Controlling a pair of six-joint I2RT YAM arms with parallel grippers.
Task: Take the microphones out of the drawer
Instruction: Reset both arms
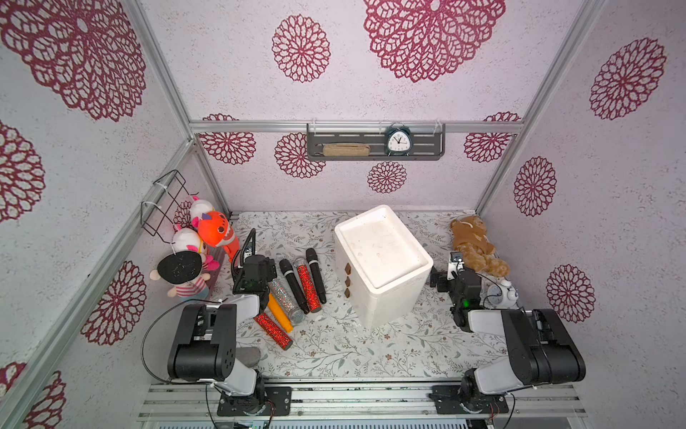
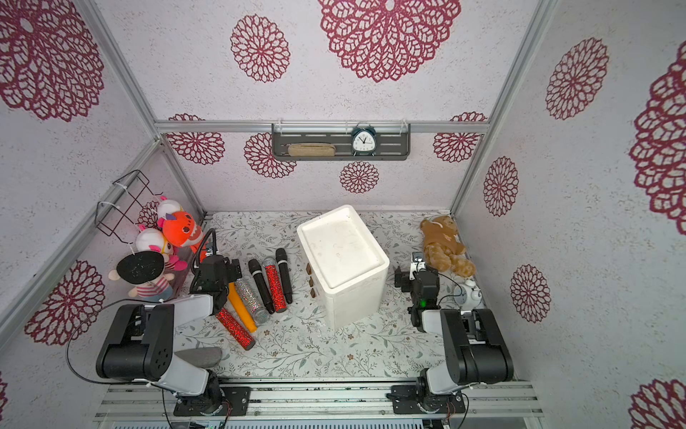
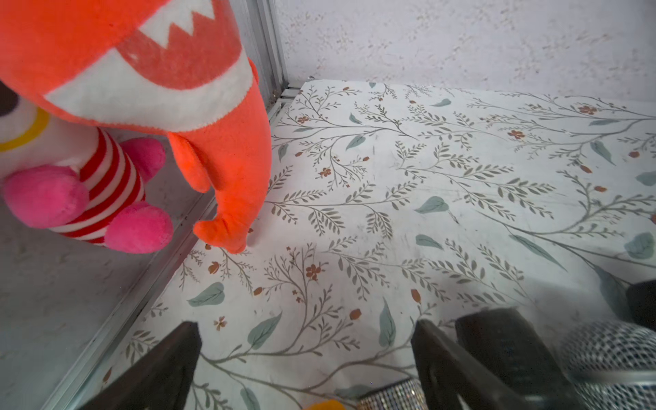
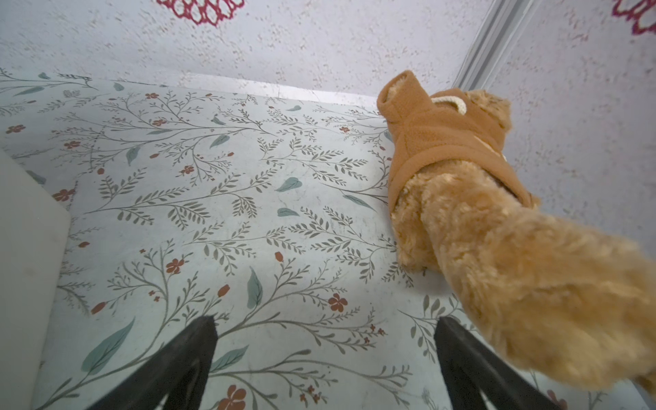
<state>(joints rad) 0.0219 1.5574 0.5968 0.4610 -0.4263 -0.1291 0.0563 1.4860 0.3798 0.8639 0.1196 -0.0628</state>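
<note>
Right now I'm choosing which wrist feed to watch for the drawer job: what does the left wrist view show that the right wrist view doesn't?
Only the left wrist view: an orange shark plush, a striped-shirt doll with pink limbs, and a microphone's silver mesh head beside the left hand. Only the right wrist view: a brown teddy bear in a hoodie and a corner of the white drawer unit, with the right hand between them. Both: the floral tabletop, the textured wall, and an open, empty hand.

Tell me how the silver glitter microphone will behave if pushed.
Lying on its side, the silver glitter microphone is a cylinder, so it probably rolls. It looks rigid, not floppy. The black microphone alongside would likely get nudged.
</note>
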